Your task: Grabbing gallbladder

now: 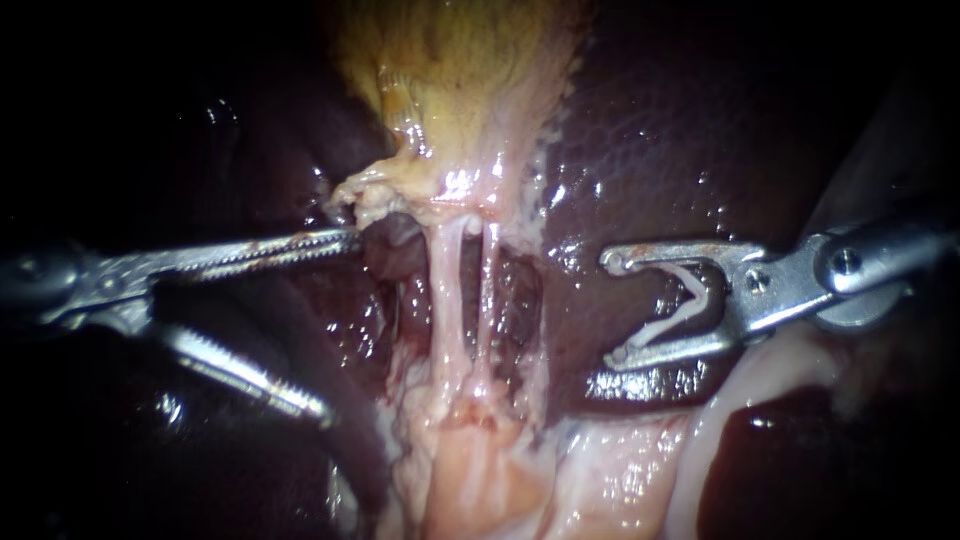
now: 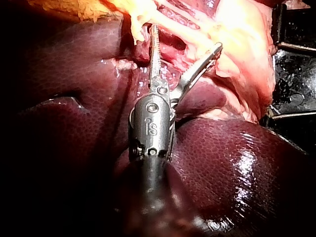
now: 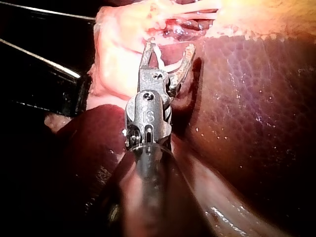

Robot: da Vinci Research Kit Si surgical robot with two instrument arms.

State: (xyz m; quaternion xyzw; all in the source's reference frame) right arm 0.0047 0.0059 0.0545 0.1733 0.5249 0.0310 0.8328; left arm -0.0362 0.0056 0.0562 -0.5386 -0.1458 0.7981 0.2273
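Observation:
The yellowish gallbladder hangs at the top centre, narrowing to a pale fringe. Two thin pale tubes run down from it side by side over the dark liver. My left instrument has its serrated jaws wide open with nothing between them; the upper jaw's tip lies just under the fringe. In the left wrist view the left instrument straddles tissue below the gallbladder. My right instrument stands right of the tubes over the liver, its jaws holding a white clip, which also shows as the clip in the right instrument.
Pale fatty tissue spreads below the tubes. Dark liver lobes lie around both shafts. Black bars of the bench fixture stand beside the tissue in the right wrist view.

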